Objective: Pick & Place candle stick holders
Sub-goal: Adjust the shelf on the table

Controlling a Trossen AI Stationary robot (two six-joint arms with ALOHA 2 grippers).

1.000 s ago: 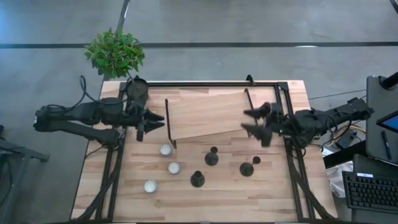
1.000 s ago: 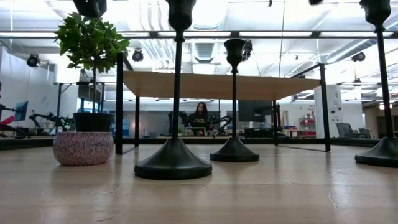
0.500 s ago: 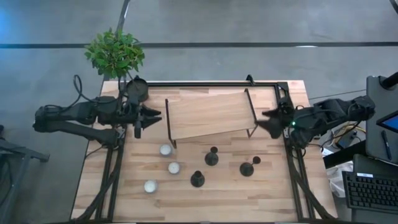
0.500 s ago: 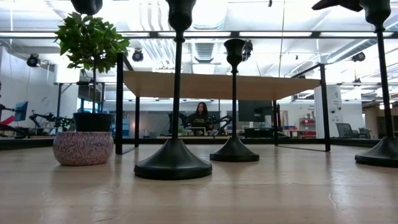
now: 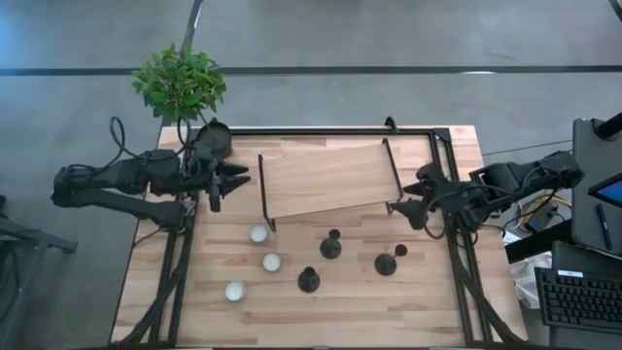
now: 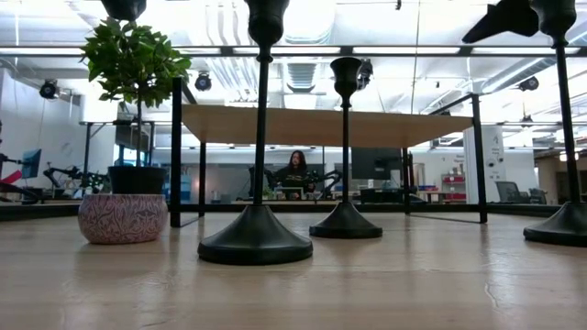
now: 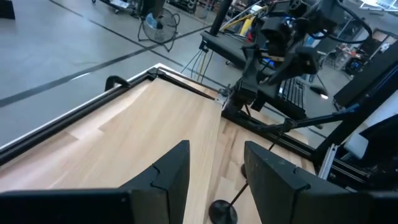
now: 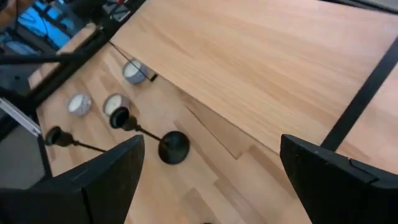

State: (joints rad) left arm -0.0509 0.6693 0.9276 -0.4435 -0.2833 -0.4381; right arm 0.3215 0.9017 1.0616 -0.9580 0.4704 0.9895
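You have three candle stick holders (image 5: 331, 245) standing on the desk (image 5: 321, 306), in the half nearer its front edge; none of them is picked up yet; one (image 5: 308, 280) is closest to the front edge, and one (image 5: 387, 262) is toward the right edge. Three little white cups (image 5: 259, 234) sit in a slanted row toward the left edge; a wooden shelf (image 5: 326, 180) on thin black legs stands near the back edge.

Your right end effector (image 5: 417, 202) hangs by the right end of the shelf with its fingers spread wide and nothing in them; your left end effector (image 5: 231, 182) waits near the left edge by the shelf, also loose and empty.

Each holder looks hard and stiff, with a fat round foot and a skinny stick on top; so it may tip if you bump it; I think you should pinch the thin stick low down, just above the foot, and lift straight up.
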